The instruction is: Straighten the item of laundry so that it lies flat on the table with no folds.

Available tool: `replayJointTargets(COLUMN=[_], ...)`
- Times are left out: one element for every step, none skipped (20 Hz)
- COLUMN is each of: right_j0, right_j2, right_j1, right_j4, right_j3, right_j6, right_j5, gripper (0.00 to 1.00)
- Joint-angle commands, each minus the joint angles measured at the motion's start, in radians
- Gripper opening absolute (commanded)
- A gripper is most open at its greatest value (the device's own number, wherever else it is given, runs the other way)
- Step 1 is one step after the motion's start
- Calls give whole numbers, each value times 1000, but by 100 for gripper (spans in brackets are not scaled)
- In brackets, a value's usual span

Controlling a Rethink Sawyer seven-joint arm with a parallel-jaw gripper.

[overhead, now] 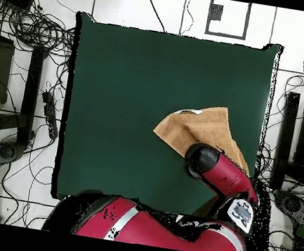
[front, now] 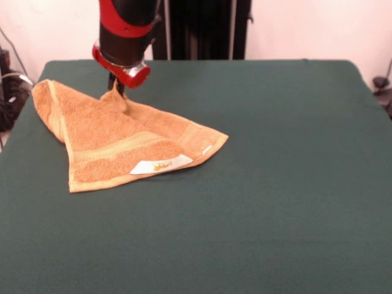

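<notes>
The item of laundry (front: 116, 138), an orange-tan terry towel, lies folded over itself at the far left of the green table (front: 275, 184). Its white label (front: 160, 164) with yellow print faces the near side. One fold of the towel rises to a small peak at my gripper (front: 116, 87). The gripper hangs under the red and black arm and looks shut on that peak. In the overhead view the towel (overhead: 200, 128) lies near the table's (overhead: 130, 99) right edge. The arm's end (overhead: 202, 160) covers the towel's nearer part and hides the gripper.
The black pedestal (front: 202, 27) stands behind the table's far edge. Cables and dark gear (front: 9, 86) lie off the left edge. In the overhead view, cables (overhead: 42, 29) and racks (overhead: 302, 141) surround the table on the floor.
</notes>
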State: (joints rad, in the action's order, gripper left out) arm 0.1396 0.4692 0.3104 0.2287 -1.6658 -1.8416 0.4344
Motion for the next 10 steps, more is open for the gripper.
replayJointTargets(right_j0=[-21, -43, -65, -73, -77, -104, -132, -155, -180, -207], right_j2=[-142, -113, -85, -76, -70, -28, 13, 52, 87, 123], right_j1=[-10, -12, -13, 1, 21, 40, 58, 82, 104, 118], right_j4=[-23, -7, 9, 36, 32, 27, 21, 18, 22, 28], right_j3=[54, 53, 52, 29, 21, 21, 21, 15, 0, -18], right_j6=[-102, -142, -182, -225, -217, -231, -245, -257, -278, -305], right_j5=[-35, -28, -22, -6, 34, 65, 96, 144, 160, 183], gripper=[0, 0, 0, 0, 0, 0, 0, 0, 0, 0])
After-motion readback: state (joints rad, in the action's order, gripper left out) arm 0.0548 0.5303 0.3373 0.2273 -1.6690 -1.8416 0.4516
